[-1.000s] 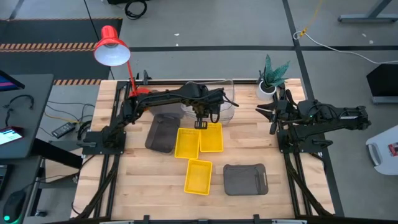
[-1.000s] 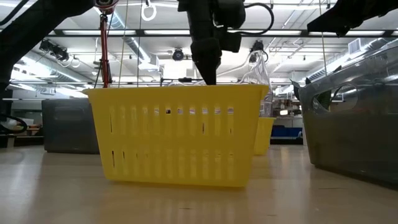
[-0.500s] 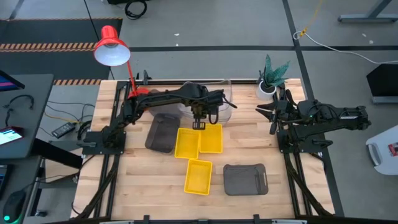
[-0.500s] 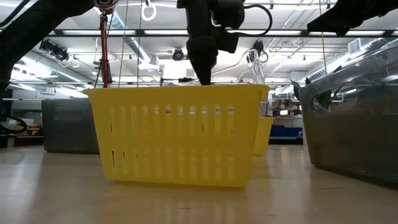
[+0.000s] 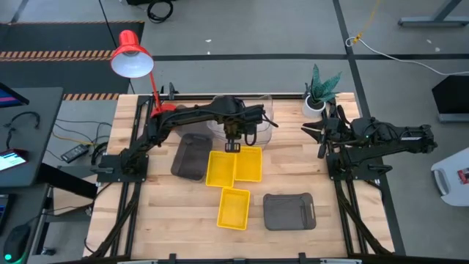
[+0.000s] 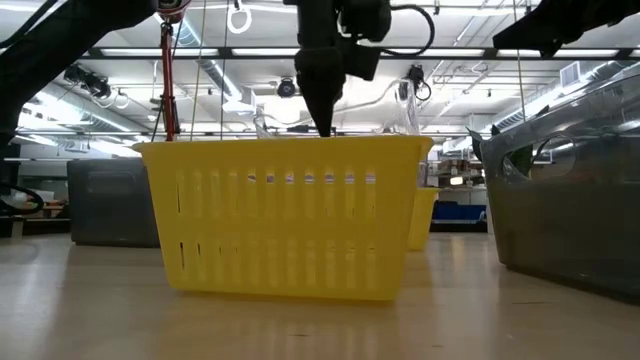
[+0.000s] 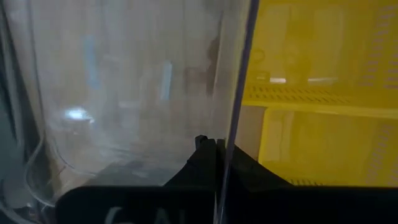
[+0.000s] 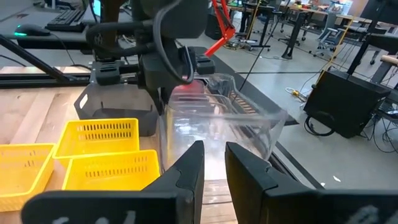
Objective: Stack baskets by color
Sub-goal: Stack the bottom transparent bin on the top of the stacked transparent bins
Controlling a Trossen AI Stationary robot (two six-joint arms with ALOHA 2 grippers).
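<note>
A clear basket (image 5: 253,119) is at the far middle of the table, and my left gripper (image 5: 232,145) is shut on its near side. It also shows in the left wrist view (image 7: 124,93) and the right wrist view (image 8: 227,121). Just in front lie two yellow baskets (image 5: 220,168) (image 5: 248,163) side by side, with a third (image 5: 234,207) nearer. One dark grey basket (image 5: 192,156) lies left of them, another (image 5: 289,211) at the near right. My right gripper (image 5: 321,136) waits open at the right. My left gripper pinches the clear basket's near long wall at its rim (image 7: 235,106), one finger inside the basket and one outside. The fingers (image 6: 323,110) come from above, pointing down. The basket sits tilted, its held side raised; what its far side rests on I cannot tell.
A red desk lamp (image 5: 132,55) stands at the far left corner and a small potted plant (image 5: 319,92) at the far right. Bare wood (image 5: 168,213) lies at the near left. In the low view a yellow basket (image 6: 285,215) fills the foreground.
My left gripper has stayed shut and tipped a little. The clear basket's held side has come up: in the low view more of it now shows above the yellow basket's rim.
</note>
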